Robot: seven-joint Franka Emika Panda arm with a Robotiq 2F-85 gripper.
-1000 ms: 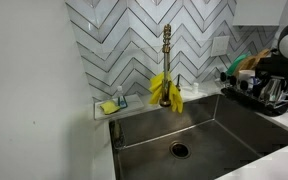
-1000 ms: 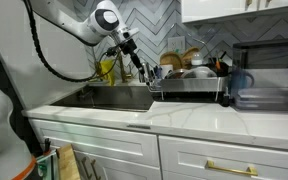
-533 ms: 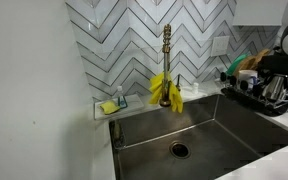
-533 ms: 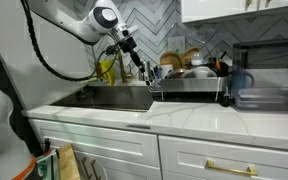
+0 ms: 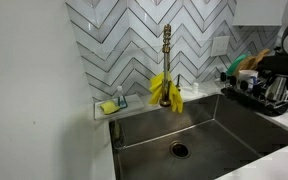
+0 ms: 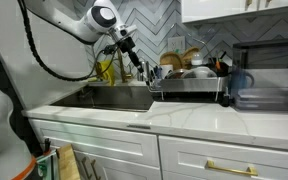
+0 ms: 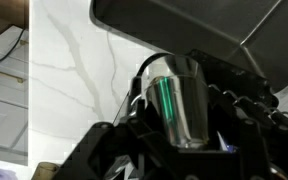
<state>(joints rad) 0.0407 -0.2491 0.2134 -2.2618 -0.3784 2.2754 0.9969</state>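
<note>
— Entry one: gripper?
— My gripper [image 6: 136, 70]: jaws partway closed, clamped on a shiny metal cup with a green reflection on it.
— Position, axis?
— Beside the sink [image 6: 119, 97], near the dish rack [image 6: 189, 85]. In the wrist view its long axis runs top to bottom, wider end uppermost.

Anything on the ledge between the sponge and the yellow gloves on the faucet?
Yes. In an exterior view a small clear bottle stands on the sink ledge between the sponge and the yellow gloves; only the tiled wall stands behind it.
</note>
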